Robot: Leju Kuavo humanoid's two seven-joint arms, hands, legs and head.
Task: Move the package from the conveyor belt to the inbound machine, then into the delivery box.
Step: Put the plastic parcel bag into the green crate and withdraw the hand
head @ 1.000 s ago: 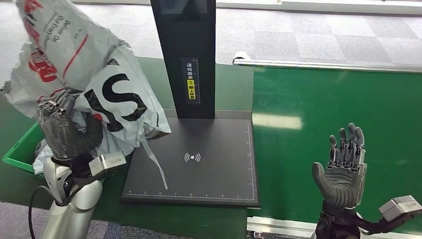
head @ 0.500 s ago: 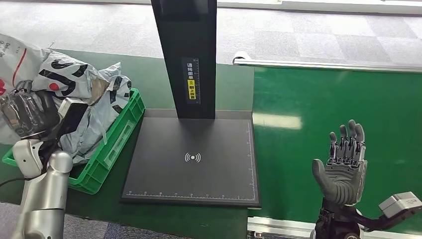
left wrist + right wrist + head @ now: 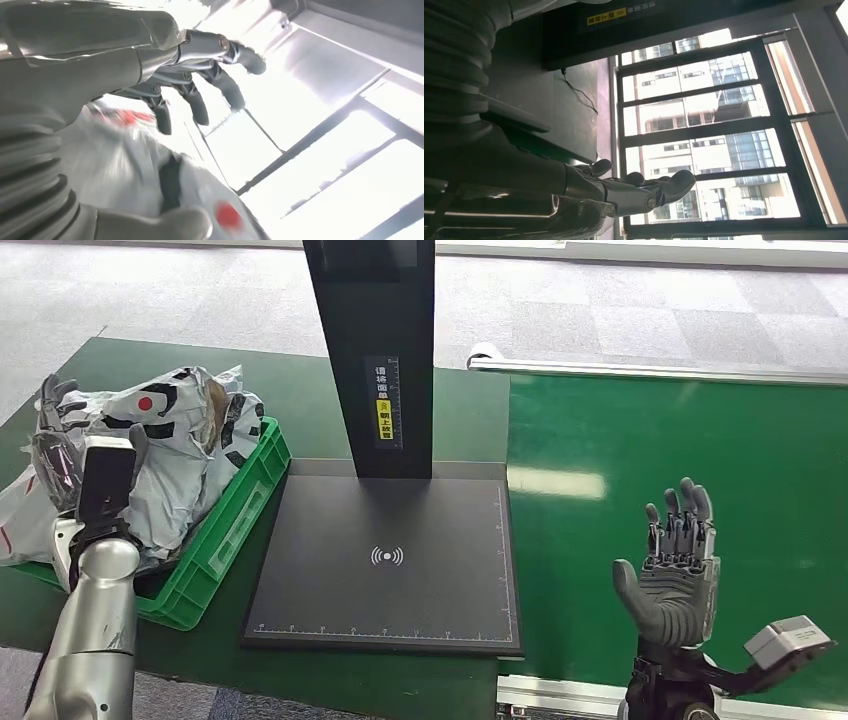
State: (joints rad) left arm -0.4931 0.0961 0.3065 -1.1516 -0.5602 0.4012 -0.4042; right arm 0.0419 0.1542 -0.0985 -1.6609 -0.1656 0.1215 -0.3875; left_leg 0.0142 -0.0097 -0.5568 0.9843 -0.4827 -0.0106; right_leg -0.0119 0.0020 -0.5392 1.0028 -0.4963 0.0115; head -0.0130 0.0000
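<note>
Two hands in frame. Left hand (image 3: pixel 58 440) over the far-left end of the green delivery box (image 3: pixel 235 515), fingers (image 3: pixel 200 102) apart and holding nothing; package (image 3: pixel 170 450) lies in the box just beside and beneath those fingers. Inbound machine (image 3: pixel 385 560) pad bare. Right hand (image 3: pixel 675 570) upright above the conveyor belt (image 3: pixel 680 440), fingers spread. Judged: drop-off step done; next, left arm withdraws. Half a second ago the left hand gripped the package lower; one second ago the package hung over the box.
</note>
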